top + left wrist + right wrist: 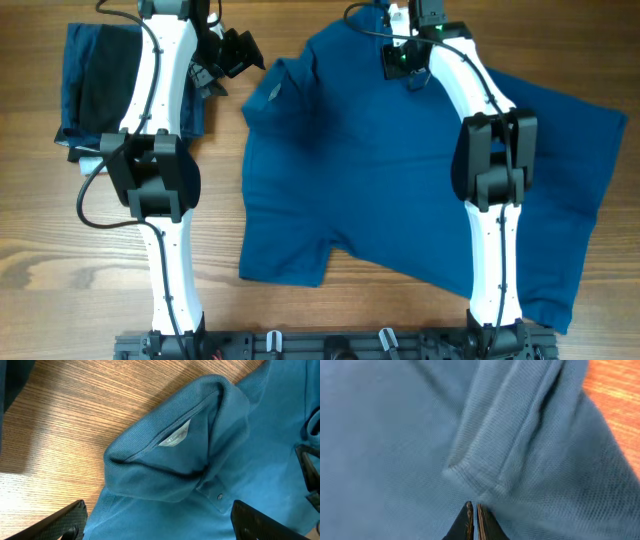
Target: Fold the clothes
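**a:** what's the blue polo shirt (400, 200) looking like?

**b:** mid-blue, soft knit, lying rumpled on the wooden table (300, 320), spread from the middle out to 3 o'clock. one sleeve (285, 260) pokes out toward 7 o'clock. on the left wrist view the collar (165, 435) is flopped over itself, with a small pale neck label (175, 437) showing inside and a button (220, 496) on the placket just below it.

**a:** and the grippers?

**b:** the left gripper (160, 520) has its jaws spread wide, nothing in them. it hangs over the collar, which sits at the shirt's 10 o'clock corner. the right gripper (474, 510) is at the shirt's 12 o'clock edge, fingers pressed together down on the cloth, right at the 6 o'clock end of a folded hem (485, 460). can't really tell if any fabric is pinched between them, the tips look closed on themselves.

**a:** anything else around?

**b:** a dark navy and black pile (90, 80) at the table's 10 o'clock, partly under the left arm, well apart from the polo.
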Action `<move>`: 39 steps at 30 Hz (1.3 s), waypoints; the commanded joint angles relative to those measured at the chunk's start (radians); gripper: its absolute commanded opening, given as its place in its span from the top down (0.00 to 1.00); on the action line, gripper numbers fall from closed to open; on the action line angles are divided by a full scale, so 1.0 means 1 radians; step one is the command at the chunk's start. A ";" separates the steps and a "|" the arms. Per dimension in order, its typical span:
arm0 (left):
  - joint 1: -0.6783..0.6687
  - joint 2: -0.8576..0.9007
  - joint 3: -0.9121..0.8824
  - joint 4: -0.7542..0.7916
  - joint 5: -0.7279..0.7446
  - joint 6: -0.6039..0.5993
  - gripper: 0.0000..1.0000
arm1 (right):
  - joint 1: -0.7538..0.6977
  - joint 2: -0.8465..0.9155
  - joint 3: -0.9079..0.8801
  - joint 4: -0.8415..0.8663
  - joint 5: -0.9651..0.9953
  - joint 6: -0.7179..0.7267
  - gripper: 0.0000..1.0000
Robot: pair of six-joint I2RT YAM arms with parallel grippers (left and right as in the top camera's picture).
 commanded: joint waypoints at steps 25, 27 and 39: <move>-0.003 -0.029 0.016 0.004 -0.010 0.005 0.12 | -0.170 -0.080 0.076 0.153 -0.154 0.002 0.96; -0.003 -0.029 0.016 0.006 -0.010 0.005 0.12 | -0.154 -0.066 0.056 0.149 -0.155 -0.020 0.96; -0.003 -0.027 0.016 0.022 -0.010 0.005 0.17 | -0.100 0.134 0.050 0.271 0.002 0.016 0.96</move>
